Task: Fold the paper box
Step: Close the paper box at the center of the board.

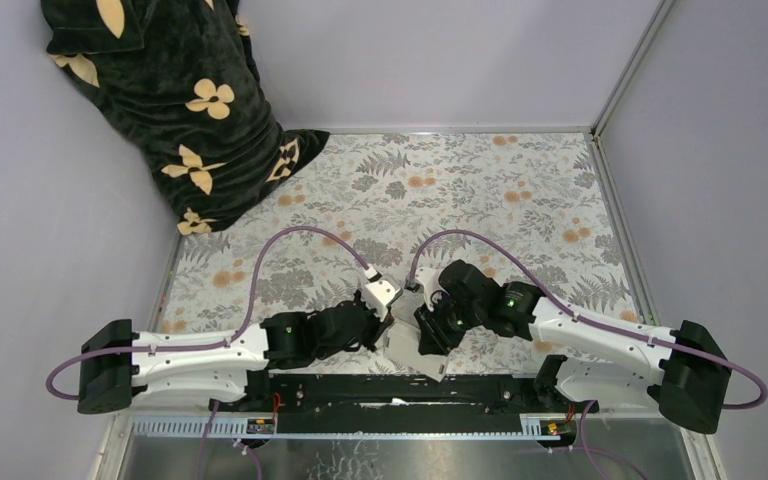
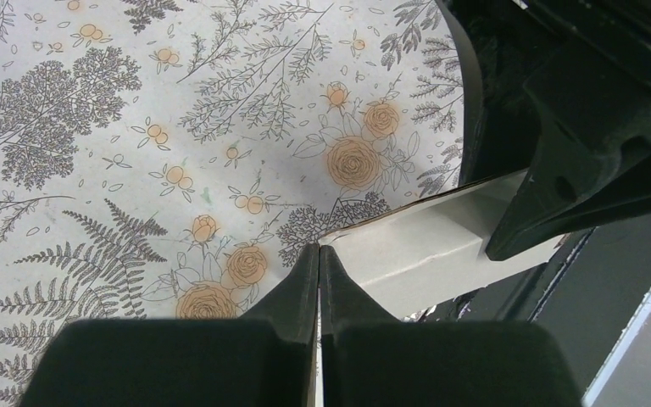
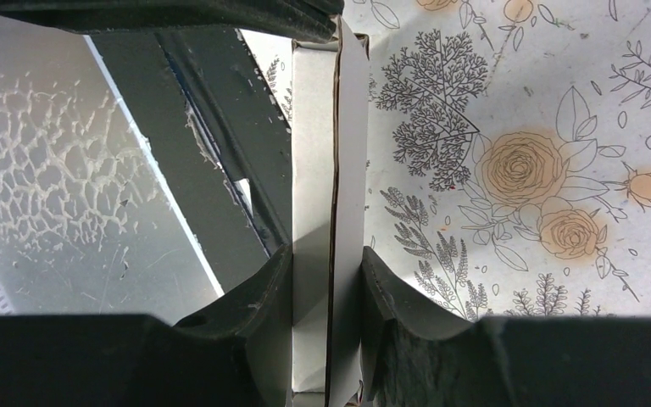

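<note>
One white, thin-cardboard paper box (image 1: 407, 348), partly folded, is held at the near edge of the floral-printed table cover (image 1: 480, 190), between the two arms. The right gripper (image 3: 326, 259) clamps a doubled panel of it between both fingers. The left gripper (image 2: 319, 250) is pinched tight on the box's corner, with a white sliver showing between its fingers. A dark flower-patterned blanket (image 1: 160, 100) lies in the far left corner, well apart.

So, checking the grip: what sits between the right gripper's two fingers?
The paper box: its folded white cardboard panels stand edge-on, clamped in the right gripper. The right wrist view shows this.
</note>
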You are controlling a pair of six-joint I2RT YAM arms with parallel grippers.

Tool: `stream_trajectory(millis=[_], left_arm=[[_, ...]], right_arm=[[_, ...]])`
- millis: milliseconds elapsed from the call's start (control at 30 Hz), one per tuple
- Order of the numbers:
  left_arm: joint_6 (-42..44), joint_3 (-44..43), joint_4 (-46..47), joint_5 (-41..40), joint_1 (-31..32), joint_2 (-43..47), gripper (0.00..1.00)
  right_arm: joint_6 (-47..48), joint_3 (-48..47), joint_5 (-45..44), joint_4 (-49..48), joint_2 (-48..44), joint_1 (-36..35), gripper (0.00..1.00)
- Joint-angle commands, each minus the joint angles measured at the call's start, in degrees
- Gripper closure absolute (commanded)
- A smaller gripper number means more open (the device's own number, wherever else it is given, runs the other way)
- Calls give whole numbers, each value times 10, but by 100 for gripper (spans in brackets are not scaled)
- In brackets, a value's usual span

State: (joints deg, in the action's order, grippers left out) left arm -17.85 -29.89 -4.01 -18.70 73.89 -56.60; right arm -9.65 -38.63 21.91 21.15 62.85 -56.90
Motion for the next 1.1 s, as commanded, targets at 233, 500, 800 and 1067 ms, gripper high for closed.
stream_trajectory(millis=[233, 500, 800, 1067], left_arm=[[0, -16, 34, -47, -1, -30, 99], [-2, -13, 64, -66, -4, -40, 99], [-2, -13, 96, -80, -9, -52, 100], [-6, -15, 116, -83, -13, -61, 100]], right_arm=[[1, 0, -90, -47, 0, -24, 98], [-8, 15, -164, -85, 4, -44, 98], [-12, 30, -242, -120, 19, -65, 98], [-11, 39, -299, -145, 33, -83, 98]])
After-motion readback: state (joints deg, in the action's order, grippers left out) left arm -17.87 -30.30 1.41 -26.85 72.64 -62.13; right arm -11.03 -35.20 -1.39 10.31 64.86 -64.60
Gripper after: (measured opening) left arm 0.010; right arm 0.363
